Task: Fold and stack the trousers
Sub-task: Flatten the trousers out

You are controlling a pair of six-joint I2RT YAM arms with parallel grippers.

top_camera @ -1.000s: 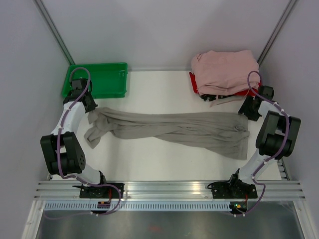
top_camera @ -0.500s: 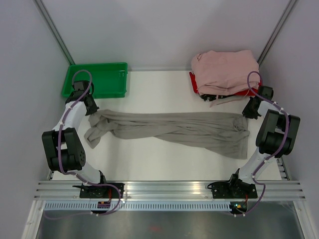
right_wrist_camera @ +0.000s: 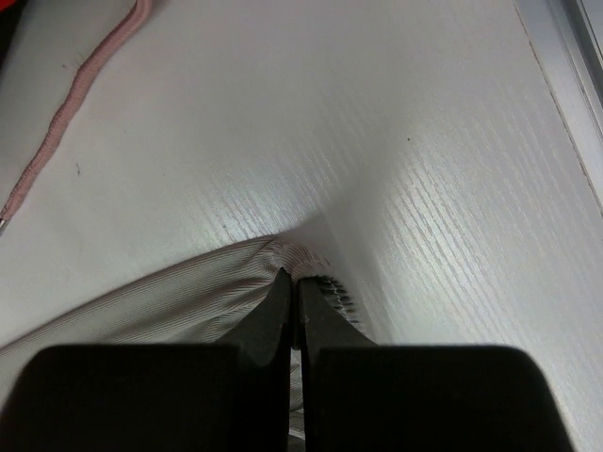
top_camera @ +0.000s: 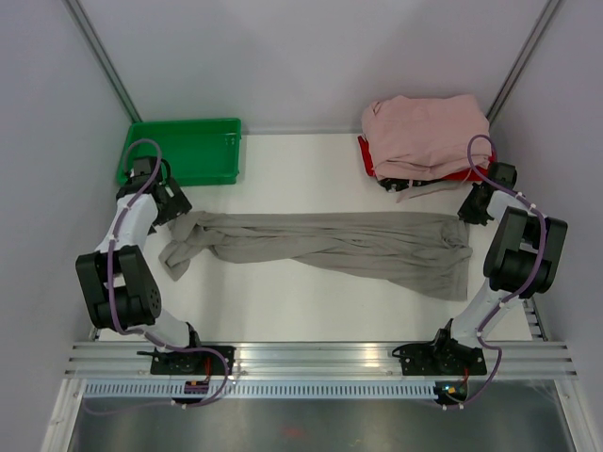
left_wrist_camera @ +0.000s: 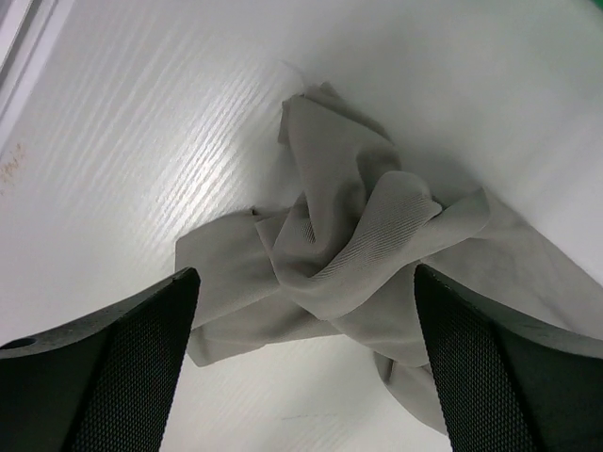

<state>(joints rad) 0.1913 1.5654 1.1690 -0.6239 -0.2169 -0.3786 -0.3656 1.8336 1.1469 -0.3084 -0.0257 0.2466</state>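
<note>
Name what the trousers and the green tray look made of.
The trousers: soft cloth, matte taupe; fine ribbed weave and crumpled folds show. The green tray: probably rigid moulded plastic, smooth, judging by its even colour and thin rim.

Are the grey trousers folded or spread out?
Spread out, not folded: the trousers lie at full length across the table.

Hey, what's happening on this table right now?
Two robot arms are working on grey trousers, which lie stretched full length across the table, not yet folded. The right end effector is pinched shut on the fabric edge at one end. The left end effector hangs open over the bunched-up other end, holding nothing.
</note>
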